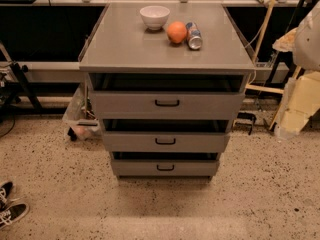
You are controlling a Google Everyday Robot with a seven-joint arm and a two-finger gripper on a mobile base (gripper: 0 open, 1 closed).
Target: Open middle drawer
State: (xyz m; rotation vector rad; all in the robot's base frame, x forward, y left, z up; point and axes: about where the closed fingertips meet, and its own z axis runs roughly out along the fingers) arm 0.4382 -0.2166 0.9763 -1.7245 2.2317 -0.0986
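A grey cabinet (165,49) with three stacked drawers stands in the middle of the camera view. The middle drawer (200,142) is the mid-sized grey front with a small black bar handle (165,141). It looks pushed in, with a dark gap above it. The widest drawer (210,105) is above it and the narrowest drawer (195,168) below it. My gripper (298,106) shows as a pale cream shape at the right edge, under the white arm (307,31). It is well to the right of the cabinet and far from the handle.
On the cabinet top stand a white bowl (154,16), an orange (176,32) and a can lying on its side (194,36). A clear plastic bin (80,116) sits at the cabinet's left. Black shoes (10,209) lie at the lower left. Wooden sticks (267,19) lean at the right.
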